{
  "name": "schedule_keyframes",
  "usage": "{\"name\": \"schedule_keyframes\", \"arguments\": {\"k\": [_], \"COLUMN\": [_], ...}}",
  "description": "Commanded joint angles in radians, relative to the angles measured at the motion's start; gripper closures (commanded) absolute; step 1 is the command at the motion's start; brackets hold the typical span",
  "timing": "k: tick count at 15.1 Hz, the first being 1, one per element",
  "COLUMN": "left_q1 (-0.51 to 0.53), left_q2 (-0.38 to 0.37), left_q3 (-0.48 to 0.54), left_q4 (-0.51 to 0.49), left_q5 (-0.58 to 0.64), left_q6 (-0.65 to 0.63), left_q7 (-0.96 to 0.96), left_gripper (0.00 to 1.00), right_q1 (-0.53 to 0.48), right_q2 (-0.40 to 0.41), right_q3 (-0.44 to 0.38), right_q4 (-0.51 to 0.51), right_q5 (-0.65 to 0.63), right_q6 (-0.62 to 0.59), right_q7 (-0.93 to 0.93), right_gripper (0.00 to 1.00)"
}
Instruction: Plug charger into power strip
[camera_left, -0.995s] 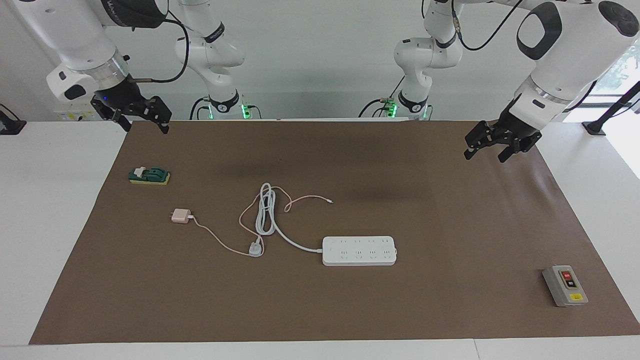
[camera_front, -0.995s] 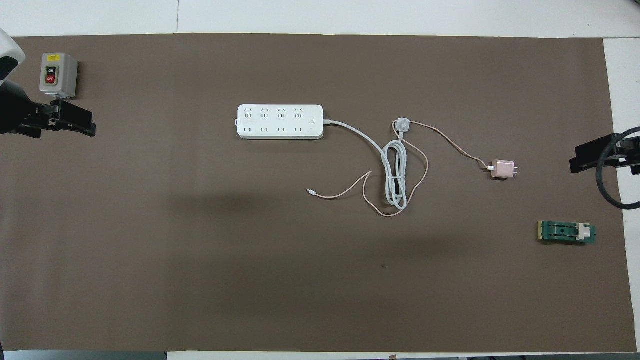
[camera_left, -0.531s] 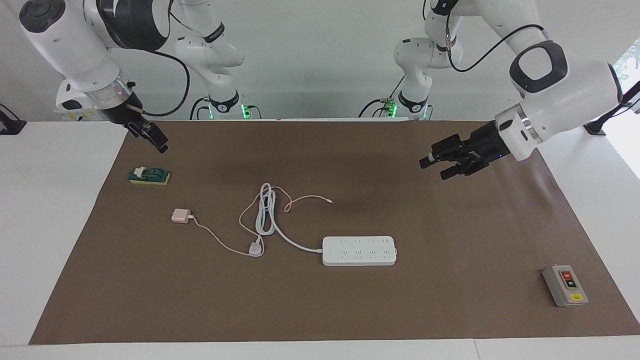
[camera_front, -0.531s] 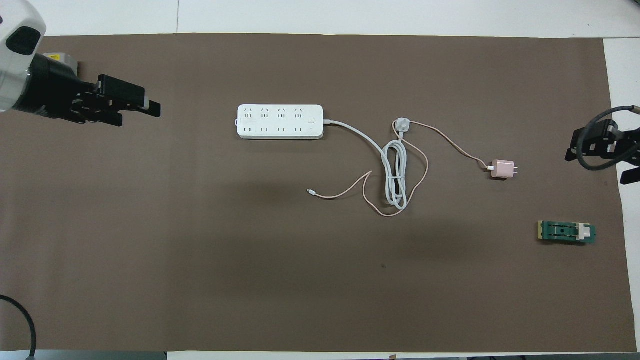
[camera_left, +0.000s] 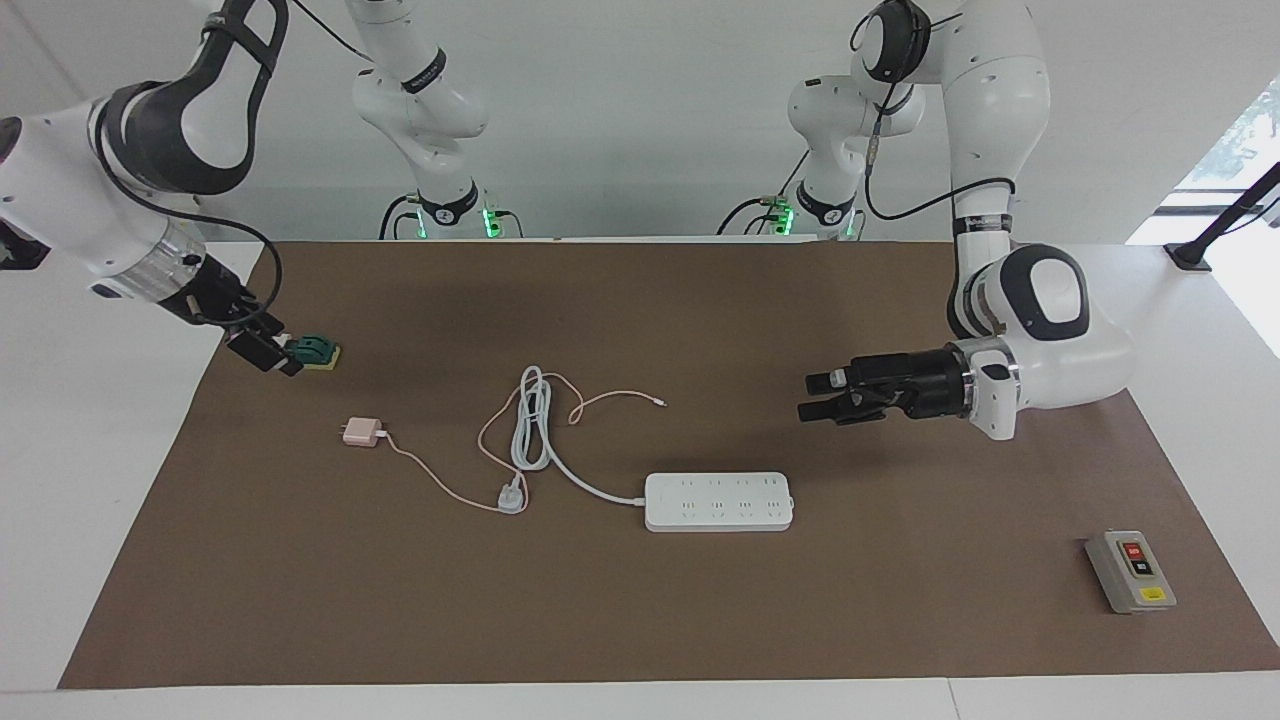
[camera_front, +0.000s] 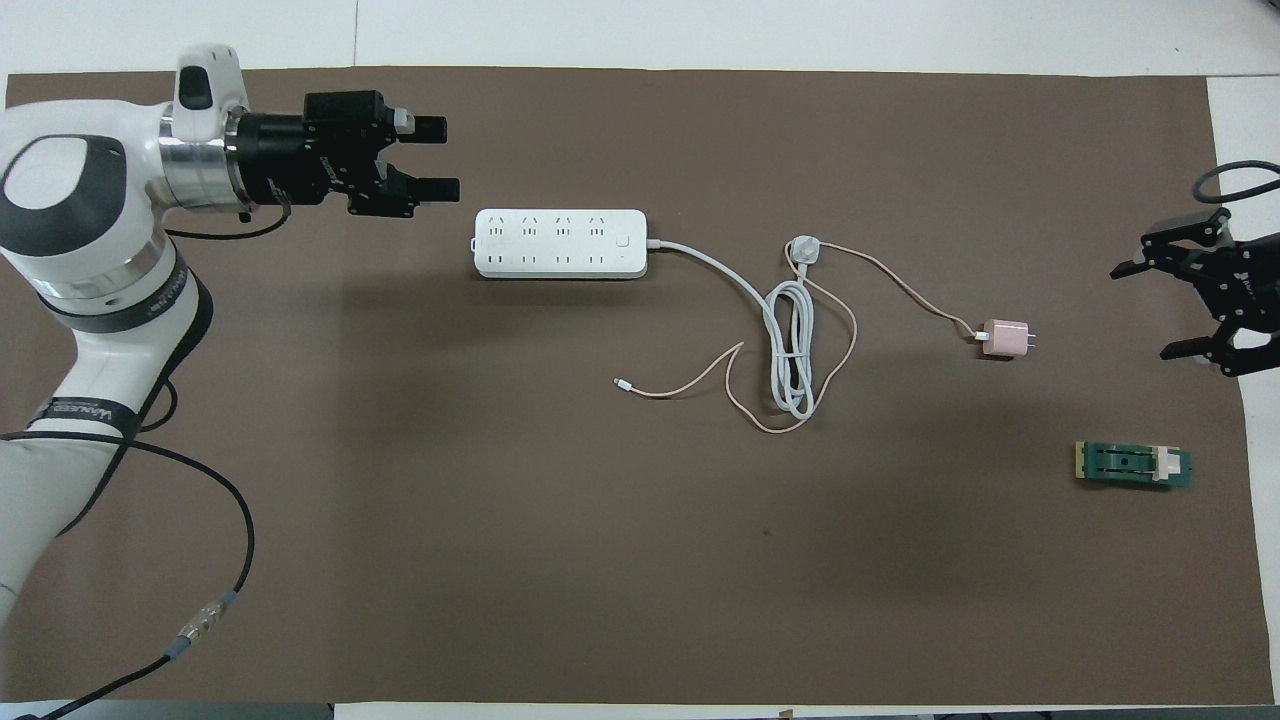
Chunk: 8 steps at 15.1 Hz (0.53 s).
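Brown-matted surface (camera_left: 900, 600): left hand (camera_left: 822, 396) spread, empty, up near long flat white power strip (camera_left: 719, 501). Right hand (camera_front: 1170, 305) spread, just short of small pale-pink cube charger (camera_left: 361, 432). Pinch cube's flat sides, prongs clear, w/ cable slack.

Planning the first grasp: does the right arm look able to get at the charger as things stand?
Probably yes. The right gripper hangs open over the mat's edge at that arm's end of the table, and the charger lies alone on bare mat, only its thin cable trailing away. The green block sits clear, nearer the robots.
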Motion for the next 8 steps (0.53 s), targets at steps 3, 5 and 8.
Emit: {"name": "schedule_keyframes", "arguments": {"k": [3,5,8], "left_q1": [0.005,0.015,0.029], "left_q2": [-0.142,-0.231,-0.317], "left_q3": [0.005,0.009,0.010], "left_q4": [-0.299,-0.408,-0.543], "left_q5": [-0.093,-0.093,-0.090], "left_q6": [-0.048,-0.053,-0.060], "left_q7": [0.171,0.174,0.252], "left_gripper": [0.00,0.00,0.00], "right_q1": [0.004,-0.007,0.047], "right_q2": [-0.015,-0.012,0.005], "right_q3": [0.010,0.005,0.010], "right_q4": [-0.164,-0.124,-0.125], "right_q5": [0.063,0.248,0.270], "right_q6": [0.253,0.163,0.170], "right_q7": [0.040,0.183,0.571], "right_gripper": [0.00,0.00,0.00]}}
